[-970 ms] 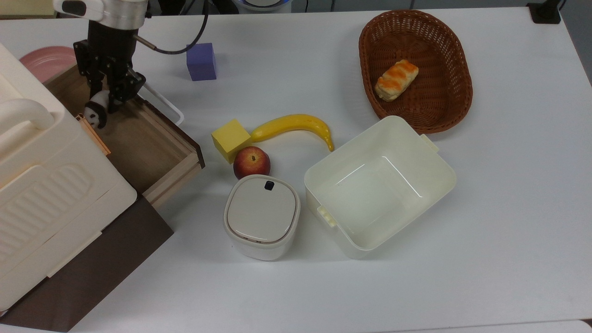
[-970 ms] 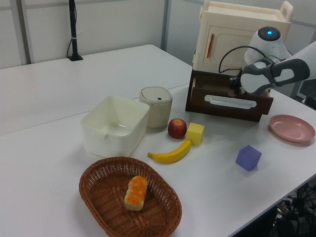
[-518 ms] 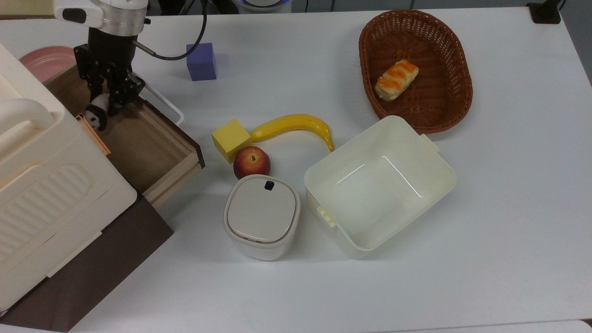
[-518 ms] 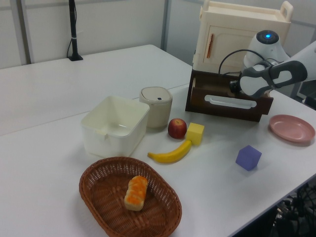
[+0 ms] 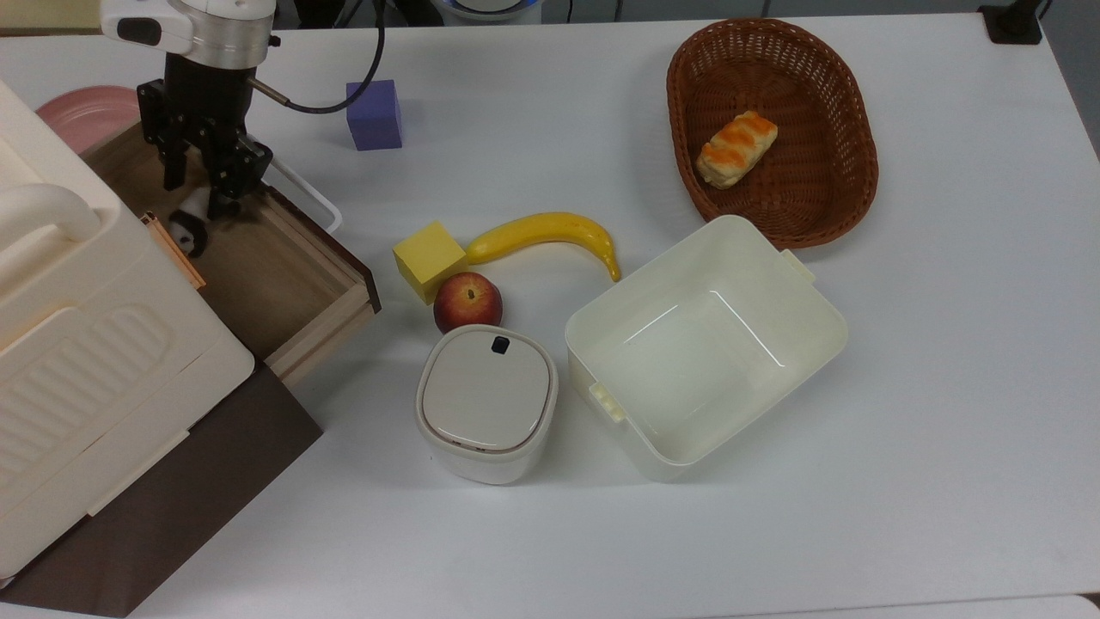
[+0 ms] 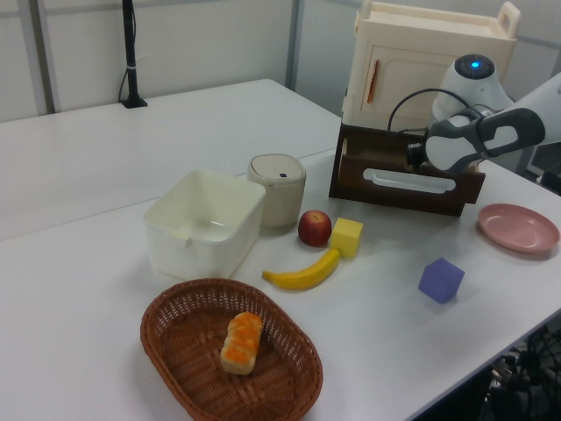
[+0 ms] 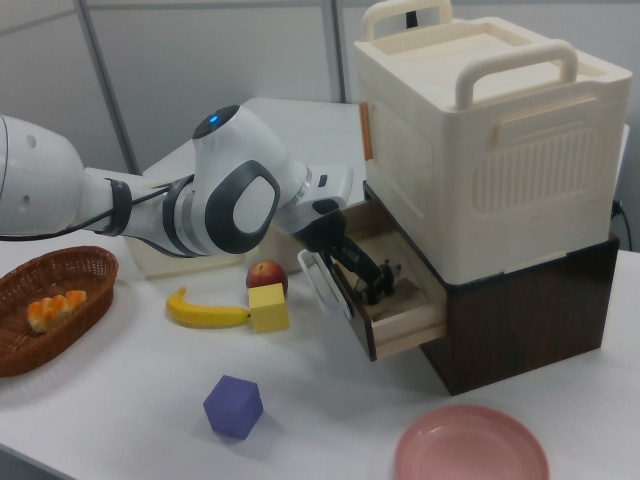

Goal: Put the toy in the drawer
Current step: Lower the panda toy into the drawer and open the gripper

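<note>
The white table [image 5: 859, 481] carries everything, and on the top view's left edge stands a cream cabinet [image 5: 77, 344] on a dark brown base. The drawer [image 5: 258, 266] is pulled out from beneath it, its bare wood floor showing and its white handle facing the purple cube [image 5: 375, 114]. Toward the top view's right sit the cream plastic tub [image 5: 705, 344] and the brown wicker basket [image 5: 846, 155]. Between these and the drawer are a lidded cream bin [image 5: 486, 402], a banana [image 5: 550, 234], a yellow cube [image 5: 428, 258] and an apple [image 5: 467, 301]. A pink plate [image 7: 470, 445] lies beyond the cabinet.

The arm reaches over the drawer, and the tool [image 5: 202, 185] hangs inside its far end. Its fingers [image 5: 230, 176] stand apart, clamped on nothing. The toy [image 5: 187, 230] sits just below them on the drawer floor, close to the cabinet front; it looks free of the tool, so the placing seems done.

The risk now lies in the withdrawal. The toy is small and light, and lies just beside the fingertips, so a sideways move could clip it and knock it over. The drawer walls and the cabinet's overhang are also close, so a tilted lift might catch the wood; a straight rise looks safest.

No brand, label or writing can be read on any object.
</note>
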Robot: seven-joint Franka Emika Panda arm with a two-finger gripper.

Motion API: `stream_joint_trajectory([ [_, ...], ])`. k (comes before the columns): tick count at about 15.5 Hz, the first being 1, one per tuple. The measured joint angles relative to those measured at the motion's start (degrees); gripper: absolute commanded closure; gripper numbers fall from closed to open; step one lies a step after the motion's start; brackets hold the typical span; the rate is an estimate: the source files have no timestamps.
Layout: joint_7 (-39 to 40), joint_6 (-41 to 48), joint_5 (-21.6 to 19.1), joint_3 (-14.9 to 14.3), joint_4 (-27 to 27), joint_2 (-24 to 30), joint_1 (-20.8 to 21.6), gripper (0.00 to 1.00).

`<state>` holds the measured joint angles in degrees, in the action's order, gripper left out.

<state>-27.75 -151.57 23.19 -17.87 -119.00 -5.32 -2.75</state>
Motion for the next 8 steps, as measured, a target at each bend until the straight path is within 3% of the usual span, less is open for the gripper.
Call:
stream_joint_trajectory([
  [8, 0.03, 0.47, -0.02, 0.21, 0.5, 0.45, 0.14, 0.0],
])
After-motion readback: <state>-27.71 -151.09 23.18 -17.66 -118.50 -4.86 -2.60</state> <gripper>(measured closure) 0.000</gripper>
